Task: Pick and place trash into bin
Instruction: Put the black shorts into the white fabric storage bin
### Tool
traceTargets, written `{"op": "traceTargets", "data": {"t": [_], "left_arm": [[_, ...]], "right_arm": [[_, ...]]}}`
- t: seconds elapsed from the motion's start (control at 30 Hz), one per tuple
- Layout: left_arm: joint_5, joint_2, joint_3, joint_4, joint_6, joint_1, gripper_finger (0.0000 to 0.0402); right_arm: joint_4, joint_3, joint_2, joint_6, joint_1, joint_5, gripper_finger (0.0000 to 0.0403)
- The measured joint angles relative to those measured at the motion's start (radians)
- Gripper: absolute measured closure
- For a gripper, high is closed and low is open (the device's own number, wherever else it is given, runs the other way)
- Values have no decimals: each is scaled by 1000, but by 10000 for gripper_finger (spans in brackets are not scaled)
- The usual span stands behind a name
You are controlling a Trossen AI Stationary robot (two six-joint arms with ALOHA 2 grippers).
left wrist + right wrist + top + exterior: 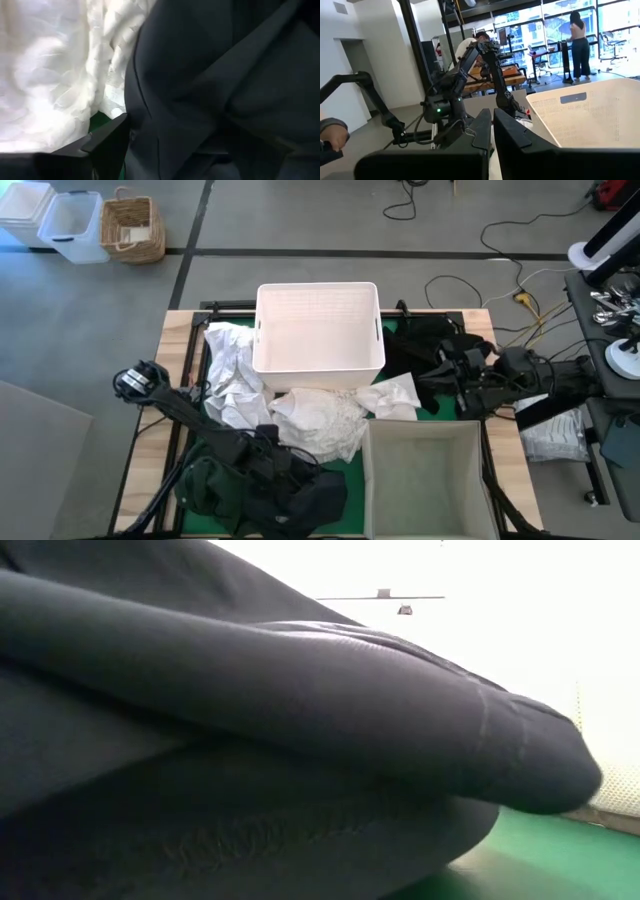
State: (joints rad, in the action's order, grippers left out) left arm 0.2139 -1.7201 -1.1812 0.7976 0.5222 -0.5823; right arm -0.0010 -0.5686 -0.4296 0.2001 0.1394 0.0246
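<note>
High view: the green mat [352, 476] is mostly covered. A big white tub [318, 326] is seen at the far side, and a grey bin [425, 480] sits just beside the left claw [268, 448], cut off by the picture's edge. White sheets [318, 420] are piled right next to that claw, up against the tub. Dark cloth [270, 492] is heaped under and around the left claw, so its tips are hidden; open or closed cannot be told. In the left wrist view, two dark fingers are seen, touching the dark cloth. The low view is almost filled by dark cloth [250, 740]. The right claw [492, 131] is held near the tub's side, above black cloth [430, 345]; its fingers are pressed together, with nothing between them.
</note>
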Motion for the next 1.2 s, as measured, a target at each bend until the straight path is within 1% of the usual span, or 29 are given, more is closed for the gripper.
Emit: {"op": "traceTargets", "data": {"t": [0.13,0.23,0.33,0.47,0.5,0.7,0.8,0.97,1.1,1.2], "left_arm": [[3,-21,0,8,-17,2,151],[2,-28,0,11,-40,5,194],[3,-29,0,11,-90,5,261],[2,-28,0,21,-153,5,375],[3,-25,1,27,-155,7,387],[5,1,1,35,-181,8,400],[5,17,-23,50,-196,8,401],[20,75,-119,77,-198,10,401],[85,113,-204,133,-198,10,401],[129,131,-262,206,-199,9,401]], "right_arm": [[-1,0,-5,1,0,0,390],[-1,0,-5,1,0,0,390],[0,0,-5,1,0,0,390],[0,0,-5,0,0,1,390],[0,0,-5,-1,0,1,390],[-1,0,-5,-2,0,1,390],[-1,0,-5,-2,0,1,390],[-1,0,-5,-3,0,1,390],[-1,0,-5,-11,0,1,390],[-2,0,-5,-14,0,1,390]]}}
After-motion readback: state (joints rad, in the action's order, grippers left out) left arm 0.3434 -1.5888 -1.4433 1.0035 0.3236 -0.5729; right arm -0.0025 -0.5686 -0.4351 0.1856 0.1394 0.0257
